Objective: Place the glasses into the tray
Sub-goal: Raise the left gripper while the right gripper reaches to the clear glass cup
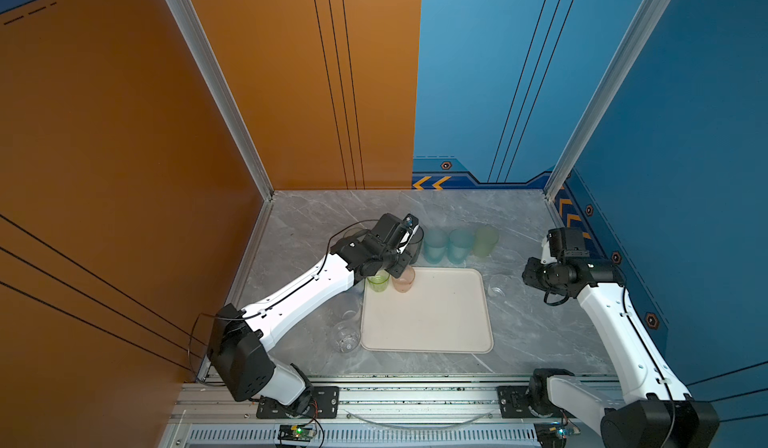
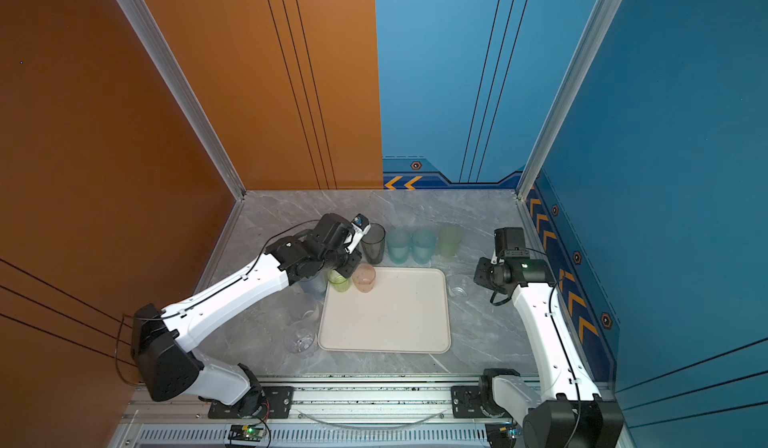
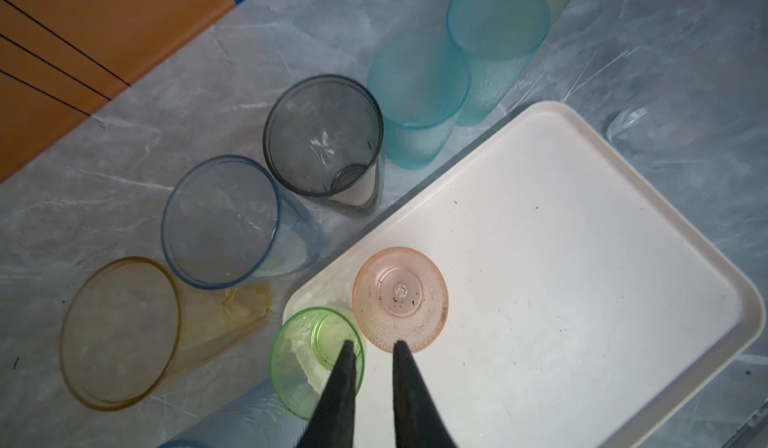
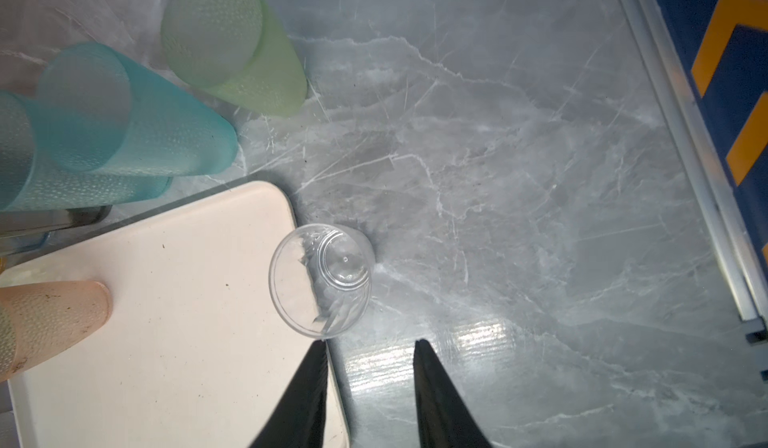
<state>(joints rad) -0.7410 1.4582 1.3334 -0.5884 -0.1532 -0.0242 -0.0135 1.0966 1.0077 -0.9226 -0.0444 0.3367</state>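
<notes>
Hovering over the tray's (image 1: 436,321) 10 o'clock corner, the left tool (image 3: 374,344) has its jaws a narrow way apart and grips nothing. In the left wrist view one fingertip (image 3: 347,358) lies over the green glass (image 3: 299,354), and the other ends at the rim of the pink glass (image 3: 400,298). Both top views show these two standing side by side inside the tray at that corner, with green (image 1: 378,281) at pink's (image 1: 403,279) 9 o'clock.

On the bench (image 1: 519,333) at the tray's 12 o'clock stands a row: a grey glass (image 2: 373,243), a teal glass (image 1: 435,245), a second teal glass (image 1: 460,245) and a frosted green glass (image 1: 486,240). The left wrist view also shows a blue glass (image 3: 224,221) and a yellow glass (image 3: 120,333) on the bench next to the grey one, outside the tray. A clear glass (image 1: 348,308) and a second clear glass (image 1: 347,337) stand at the tray's 9 and 8 o'clock, just off its rim.

The right tool (image 4: 370,342) is at the tray's 3 o'clock, its jaws wider apart and empty. Its tips are near a small clear glass (image 4: 322,279) on the bench just beside the tray's edge.
</notes>
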